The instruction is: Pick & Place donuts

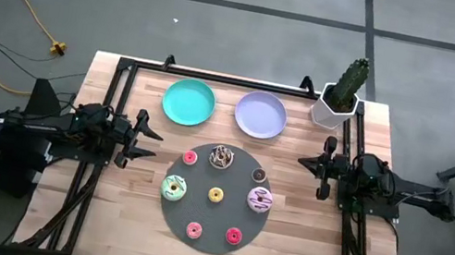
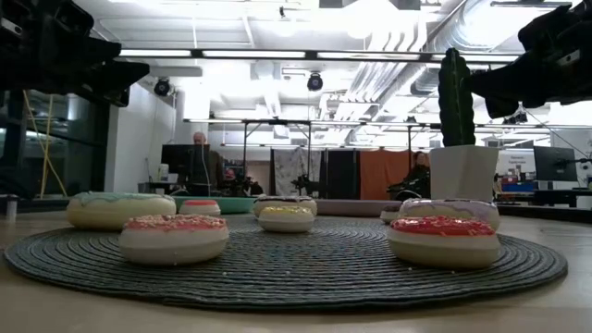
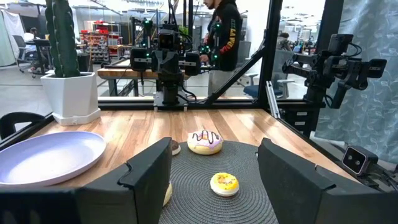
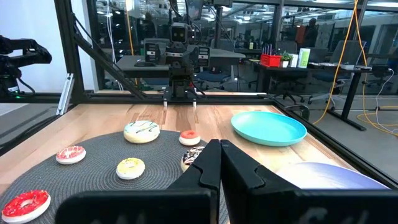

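Note:
Eight donuts lie flat on a dark grey disc (image 1: 214,213): chocolate-sprinkled (image 1: 221,156), little red (image 1: 190,158), brown (image 1: 259,174), green-iced (image 1: 174,187), yellow (image 1: 215,195), pink-striped (image 1: 260,200), pink (image 1: 193,229) and red (image 1: 233,235). My left gripper (image 1: 153,141) hovers open, left of the disc; its wrist view shows the wide-set fingers (image 3: 149,174), with the yellow donut (image 3: 224,183) and pink-striped donut (image 3: 205,142) beyond. My right gripper (image 1: 304,163) hovers shut, right of the disc, above the table (image 4: 217,155).
A teal plate (image 1: 189,102) and a lilac plate (image 1: 261,115) sit beyond the disc toward the far edge. A cactus in a white pot (image 1: 338,100) stands at the far right corner. Black frame rails (image 1: 125,72) border the table. A person (image 3: 224,31) stands behind the table.

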